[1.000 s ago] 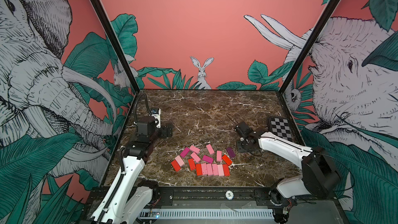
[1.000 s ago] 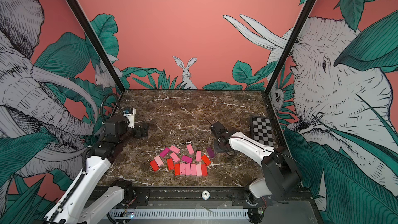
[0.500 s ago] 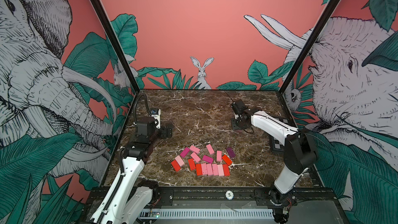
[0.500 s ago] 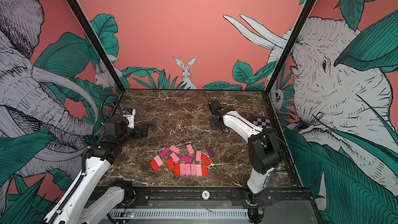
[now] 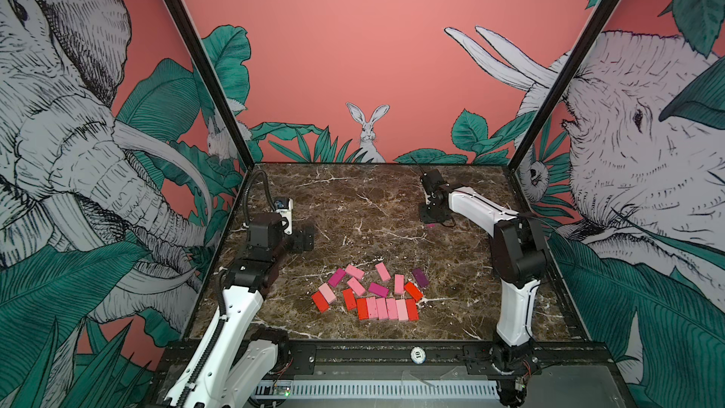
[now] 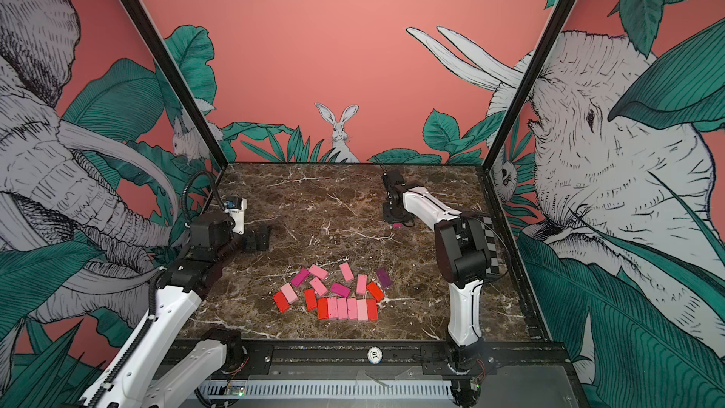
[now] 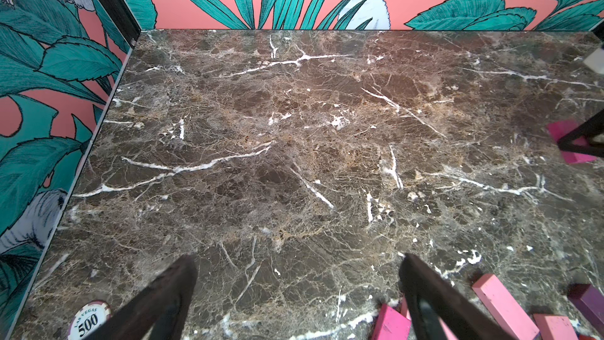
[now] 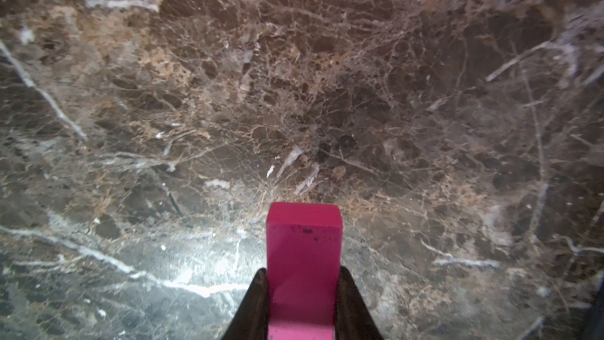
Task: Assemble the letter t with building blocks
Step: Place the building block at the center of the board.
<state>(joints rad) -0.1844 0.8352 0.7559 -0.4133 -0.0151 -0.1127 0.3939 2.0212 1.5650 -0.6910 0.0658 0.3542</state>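
Your R gripper (image 5: pixel 430 222), upper right in a top view, clamps a block (image 8: pixel 304 256) lengthwise out of its jaws, pile (image 5: pixel 386 308) well below-left; L gripper (image 7: pixel 297 259) gapes empty.

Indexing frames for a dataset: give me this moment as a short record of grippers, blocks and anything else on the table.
left gripper: open, empty, above bare marble table
right gripper: shut on a magenta block, toward the back wall, apart from the pile
loose blocks: scattered, front centre
row: six blocks side by side, red at both ends
other: checkerboard plate at right edge, partly behind the right arm
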